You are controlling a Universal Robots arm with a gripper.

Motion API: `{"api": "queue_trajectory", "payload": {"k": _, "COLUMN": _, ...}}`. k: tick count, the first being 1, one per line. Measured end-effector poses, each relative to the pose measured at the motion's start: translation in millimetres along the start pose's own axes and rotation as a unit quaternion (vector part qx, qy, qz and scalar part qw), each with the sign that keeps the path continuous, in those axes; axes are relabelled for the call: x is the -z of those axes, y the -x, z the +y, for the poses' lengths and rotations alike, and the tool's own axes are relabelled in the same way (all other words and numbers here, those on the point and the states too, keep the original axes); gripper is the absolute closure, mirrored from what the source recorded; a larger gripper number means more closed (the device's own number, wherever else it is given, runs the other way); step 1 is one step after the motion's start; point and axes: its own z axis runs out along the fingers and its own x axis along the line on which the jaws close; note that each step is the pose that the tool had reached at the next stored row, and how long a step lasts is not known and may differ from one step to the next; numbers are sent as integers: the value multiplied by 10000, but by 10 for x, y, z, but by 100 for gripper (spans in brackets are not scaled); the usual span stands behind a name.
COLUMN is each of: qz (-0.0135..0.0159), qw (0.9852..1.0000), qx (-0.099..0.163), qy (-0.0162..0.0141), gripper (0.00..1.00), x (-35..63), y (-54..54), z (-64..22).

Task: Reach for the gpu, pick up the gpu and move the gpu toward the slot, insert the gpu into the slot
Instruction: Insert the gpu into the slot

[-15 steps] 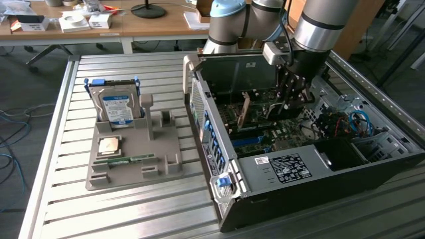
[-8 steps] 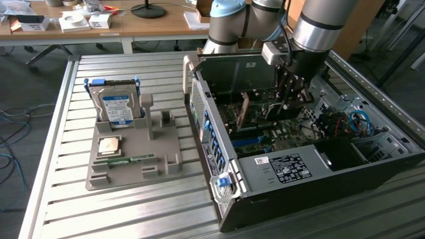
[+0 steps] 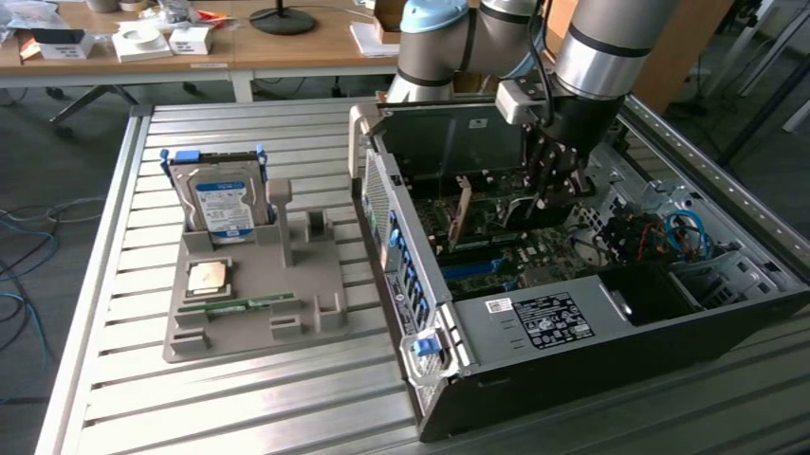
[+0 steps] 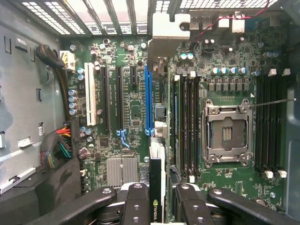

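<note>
Case (image 3: 608, 379) open on the tabletop (image 3: 253, 398), motherboard (image 4: 131, 108) inside; my end effector (image 4: 157, 208) is clamped on the gpu (image 4: 155, 180), edge-on over the board just beside the blue connector strip (image 4: 149, 98); I read NVIDIA on it; grey holder (image 3: 253, 294) carries the hard drive (image 3: 226, 204).

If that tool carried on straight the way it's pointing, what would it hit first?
The gpu held in the tool would likely touch the motherboard first, beside the blue connector strip; depth is unclear.

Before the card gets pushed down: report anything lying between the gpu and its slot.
Nothing visible. The gripper holds the gpu edge-on in its jaws over the motherboard, beside the blue connector strip; the card itself hides the slot below.
</note>
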Motion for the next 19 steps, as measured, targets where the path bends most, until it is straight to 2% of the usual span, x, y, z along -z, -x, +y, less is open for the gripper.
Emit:
{"api": "queue_trajectory", "payload": {"k": 15, "qz": 0, "qw": 10000, "qx": -1, "qy": 0, "gripper": 73, "x": 0, "y": 0, "z": 1}}
{"api": "queue_trajectory", "payload": {"k": 19, "qz": -1, "qw": 10000, "qx": 0, "qy": -4, "gripper": 73, "x": 0, "y": -1, "z": 34}}
